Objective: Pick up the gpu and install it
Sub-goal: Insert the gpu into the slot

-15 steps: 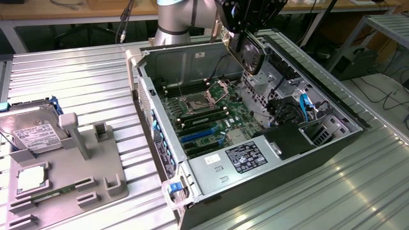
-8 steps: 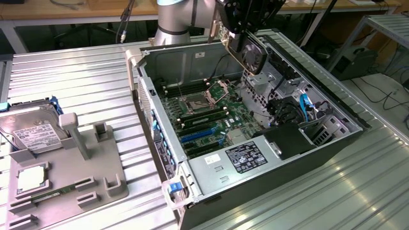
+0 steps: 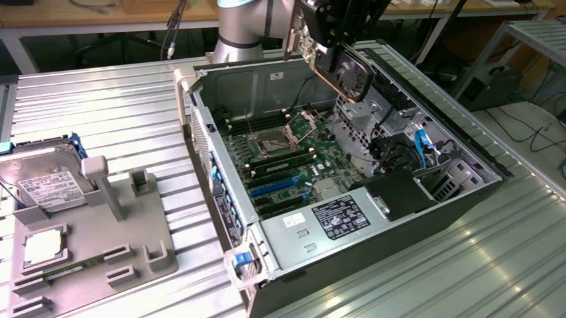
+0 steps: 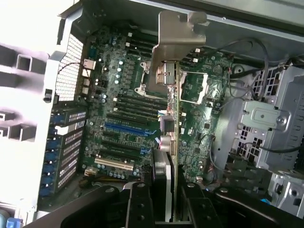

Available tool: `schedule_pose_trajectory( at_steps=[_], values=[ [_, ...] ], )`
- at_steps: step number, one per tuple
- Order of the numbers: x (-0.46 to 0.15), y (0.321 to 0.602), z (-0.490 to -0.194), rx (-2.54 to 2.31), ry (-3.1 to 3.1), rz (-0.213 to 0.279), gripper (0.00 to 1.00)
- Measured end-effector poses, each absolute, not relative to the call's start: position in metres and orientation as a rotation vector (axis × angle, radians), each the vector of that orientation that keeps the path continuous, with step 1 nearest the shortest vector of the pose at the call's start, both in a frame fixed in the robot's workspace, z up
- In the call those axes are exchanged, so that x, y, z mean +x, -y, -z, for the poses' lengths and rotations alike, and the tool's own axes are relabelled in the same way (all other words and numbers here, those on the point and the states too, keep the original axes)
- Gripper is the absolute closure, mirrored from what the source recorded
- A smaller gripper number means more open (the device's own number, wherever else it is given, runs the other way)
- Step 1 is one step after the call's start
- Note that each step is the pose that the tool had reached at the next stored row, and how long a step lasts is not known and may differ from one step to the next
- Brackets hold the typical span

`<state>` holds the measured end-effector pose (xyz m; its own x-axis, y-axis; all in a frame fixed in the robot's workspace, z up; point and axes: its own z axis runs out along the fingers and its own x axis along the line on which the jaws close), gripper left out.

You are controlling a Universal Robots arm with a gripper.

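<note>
Gripper (image 3: 329,36) (image 4: 167,204) is clamped on the gpu (image 3: 346,69) (image 4: 170,156). In the wrist view one dark finger (image 4: 140,202) presses on each flat face, and the card runs edge-on away from the camera. The silver bracket (image 4: 176,45) sits at the card's far end, with its bent tab uppermost. In the exterior view the gpu hangs under the gripper, tilted, with the round fan face turned toward the exterior camera. The card is held above the far end of the open computer case (image 3: 208,132), clear of the motherboard (image 3: 296,162) (image 4: 123,109), and is not seated in any slot. To the left of the card in the wrist view are the rows of dark memory slots (image 4: 135,102) and the blue expansion slot (image 4: 126,128) (image 3: 272,187). The processor socket (image 3: 270,142) is near the middle of the board. Nearer the camera in the exterior view, the case holds a grey power supply with a black label (image 3: 340,215). A blue cable (image 3: 423,147) loops by the drive bays on the exterior view's right. The case lies on its side on a ribbed metal table (image 3: 115,99). Well apart, at the exterior view's left, a grey fixture (image 3: 124,225) holds a silver hard drive (image 3: 44,182) with a white label, leaning against an upright post.
</note>
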<state>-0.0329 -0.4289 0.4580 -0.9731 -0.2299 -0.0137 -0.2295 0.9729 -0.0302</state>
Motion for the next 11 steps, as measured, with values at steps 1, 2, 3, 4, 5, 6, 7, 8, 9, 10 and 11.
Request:
schedule_pose_trajectory(
  at_steps=[1, 2, 3, 4, 5, 6, 7, 8, 9, 10, 11],
  values=[
    [-0.0329, 0.4289, -0.4579, -0.383, -3.1, 0.044, 0.71],
    [-0.0329, 0.4289, -0.4579, -0.409, -3.097, 0.044, 0.71],
    [-0.0329, 0.4289, -0.4579, -0.427, -3.094, 0.044, 0.71],
    [-0.0329, 0.4289, -0.458, -0.449, -3.091, 0.044, 0.71],
    [-0.0329, 0.4289, -0.4579, -0.485, -3.085, 0.043, 0.71],
    [-0.0329, 0.4289, -0.458, -0.518, -3.08, 0.043, 0.71],
    [-0.0329, 0.4289, -0.458, -0.554, -3.073, 0.043, 0.71],
    [-0.0329, 0.4289, -0.458, -0.587, -3.067, 0.042, 0.71],
    [-0.0329, 0.429, -0.458, -0.618, -3.06, 0.042, 0.71],
    [-0.0329, 0.429, -0.458, -0.644, -3.055, 0.042, 0.71],
    [-0.0329, 0.429, -0.4579, -0.675, -3.047, 0.041, 0.71]
  ],
)
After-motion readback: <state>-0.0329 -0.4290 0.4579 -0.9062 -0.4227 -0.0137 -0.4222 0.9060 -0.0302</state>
